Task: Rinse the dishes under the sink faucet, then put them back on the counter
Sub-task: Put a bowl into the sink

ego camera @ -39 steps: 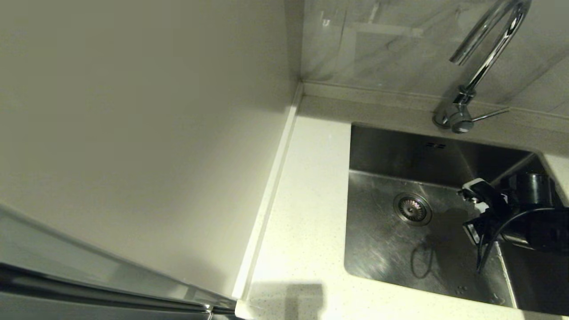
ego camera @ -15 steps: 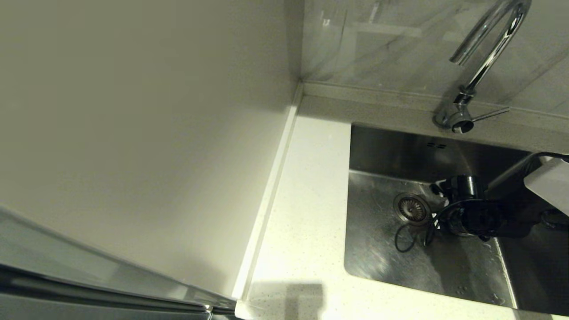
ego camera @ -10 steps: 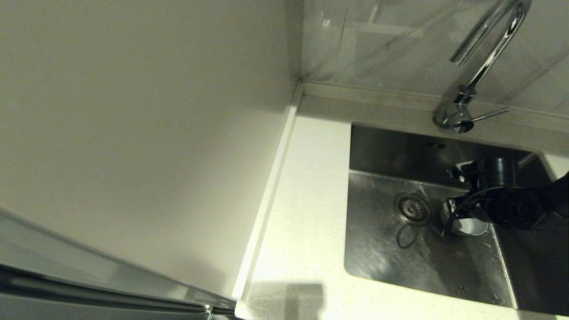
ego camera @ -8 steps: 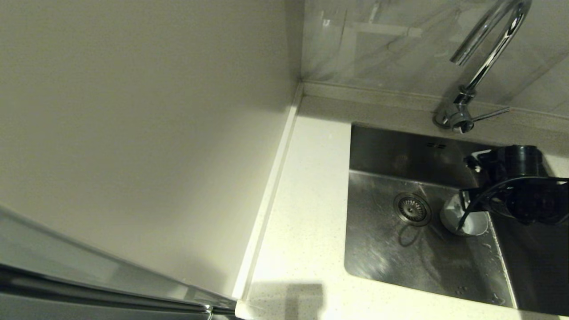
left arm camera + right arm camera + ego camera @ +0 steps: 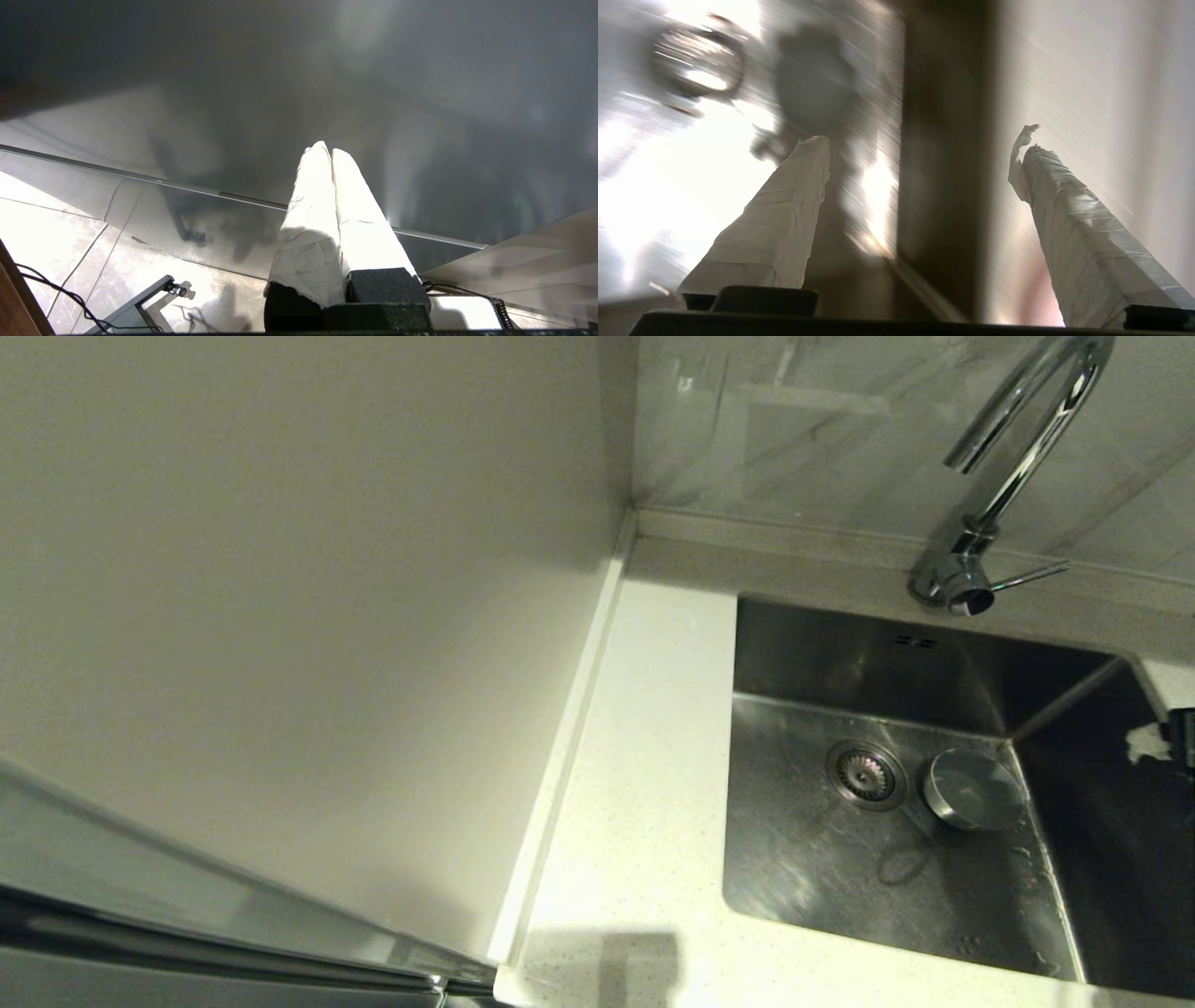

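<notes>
Bowl set down in the sink, right gripper empty

A bowl (image 5: 974, 790) sits on the sink (image 5: 840, 887) floor at the drain's (image 5: 865, 775) three o'clock, under no water; the right gripper (image 5: 920, 144), spread wide, holds nothing; the left gripper (image 5: 331, 151) is pressed together, parked.

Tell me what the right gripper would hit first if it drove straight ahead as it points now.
Probably the sink. The open right gripper points at the dark band that looks like the basin's side wall, with the bowl off to one side of that line. Depth is hard to judge here.
</notes>
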You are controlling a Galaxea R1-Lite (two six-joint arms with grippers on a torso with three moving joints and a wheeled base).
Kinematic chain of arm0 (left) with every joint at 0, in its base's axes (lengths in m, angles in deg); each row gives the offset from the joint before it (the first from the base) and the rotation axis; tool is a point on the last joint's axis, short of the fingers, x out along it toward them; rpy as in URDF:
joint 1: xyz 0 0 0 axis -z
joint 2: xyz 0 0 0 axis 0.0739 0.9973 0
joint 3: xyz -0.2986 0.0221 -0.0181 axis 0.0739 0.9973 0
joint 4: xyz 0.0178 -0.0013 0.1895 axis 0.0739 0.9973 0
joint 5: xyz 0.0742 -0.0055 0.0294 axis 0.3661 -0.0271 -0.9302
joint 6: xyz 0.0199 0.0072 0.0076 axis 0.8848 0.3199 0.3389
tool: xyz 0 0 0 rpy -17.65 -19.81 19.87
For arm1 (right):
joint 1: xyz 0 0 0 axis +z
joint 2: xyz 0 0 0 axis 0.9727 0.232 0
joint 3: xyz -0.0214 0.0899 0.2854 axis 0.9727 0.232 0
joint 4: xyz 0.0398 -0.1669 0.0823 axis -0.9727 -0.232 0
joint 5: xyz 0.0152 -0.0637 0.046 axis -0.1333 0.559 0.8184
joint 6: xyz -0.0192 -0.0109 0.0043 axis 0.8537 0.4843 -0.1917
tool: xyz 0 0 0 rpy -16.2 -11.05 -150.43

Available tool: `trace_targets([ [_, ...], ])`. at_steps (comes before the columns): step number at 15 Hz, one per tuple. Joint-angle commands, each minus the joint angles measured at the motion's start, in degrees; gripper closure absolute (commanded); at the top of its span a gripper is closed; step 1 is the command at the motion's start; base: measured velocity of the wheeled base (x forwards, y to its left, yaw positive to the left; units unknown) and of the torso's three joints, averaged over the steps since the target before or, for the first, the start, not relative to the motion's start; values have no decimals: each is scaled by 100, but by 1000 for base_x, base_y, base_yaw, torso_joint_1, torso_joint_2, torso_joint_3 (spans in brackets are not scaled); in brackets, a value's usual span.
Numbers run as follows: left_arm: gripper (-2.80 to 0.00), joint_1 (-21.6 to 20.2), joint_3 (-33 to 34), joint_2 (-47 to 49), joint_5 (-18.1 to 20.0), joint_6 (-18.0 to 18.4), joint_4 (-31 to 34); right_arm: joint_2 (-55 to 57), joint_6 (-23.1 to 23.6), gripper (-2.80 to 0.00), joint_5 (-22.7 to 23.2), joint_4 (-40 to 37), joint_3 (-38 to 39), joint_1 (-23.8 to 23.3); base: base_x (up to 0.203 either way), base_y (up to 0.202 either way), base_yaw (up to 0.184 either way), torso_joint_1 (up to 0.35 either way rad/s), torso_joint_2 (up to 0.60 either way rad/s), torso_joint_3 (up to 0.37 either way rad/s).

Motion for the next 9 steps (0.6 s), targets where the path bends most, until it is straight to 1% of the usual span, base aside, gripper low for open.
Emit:
trace_targets([
  [1,0,-4,0,-18,-4,-3,0,-431,4,-280,-32,-1188,-460,-757,0,0,0,0,0,0],
  [2,0,-2,0,-24,-3,-1,0,-418,-1,-280,34,-1589,-686,-1097,0,0,0,0,0,0],
  [5,0,2,0,-18,-3,-4,0,-195,-7,-280,633,-2527,-1310,-2066,0,0,0,0,0,0],
  [7,0,-4,0,-26,-3,-2,0,141,-7,-280,999,-2788,-1465,-2604,0,0,0,0,0,0],
  [9,0,1,0,-26,-3,0,0,478,-7,-280,1187,-2838,-1449,-2935,0,0,0,0,0,0],
])
